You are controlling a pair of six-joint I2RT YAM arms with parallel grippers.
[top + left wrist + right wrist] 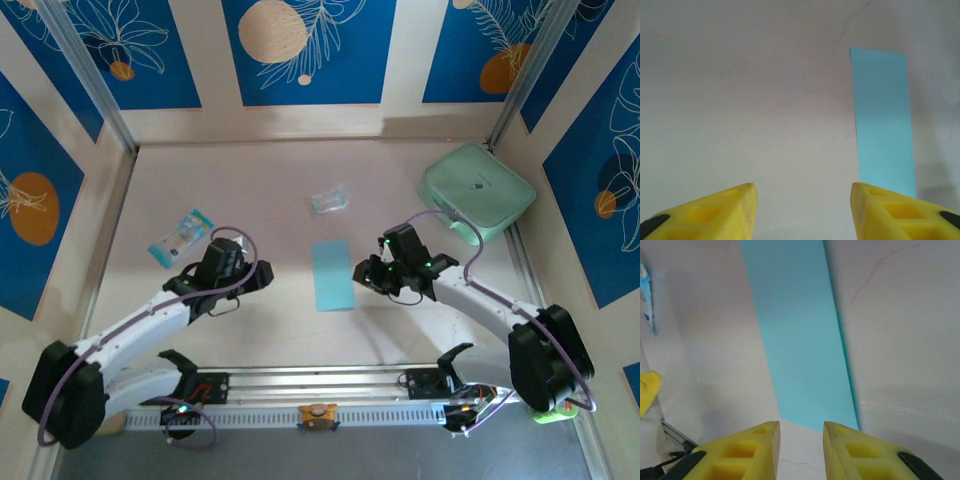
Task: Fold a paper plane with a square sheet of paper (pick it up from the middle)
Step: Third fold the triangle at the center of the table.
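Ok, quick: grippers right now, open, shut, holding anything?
Left gripper: open, jaws well apart, holding nothing.
Right gripper: open by a narrow gap, empty; sheet of paper lies just ahead.

Worktop is a pale pinkish-white surface w/ a few faint marks. Light-blue sheet of paper lies flat approx in the middle, outline is a narrow rectangle. Clear crumpled wrapper sits a bit further back, not touching it. Blue-and-white packet is off to the left, well apart from the paper. Mint-green case is in the far right corner, turned at an angle.
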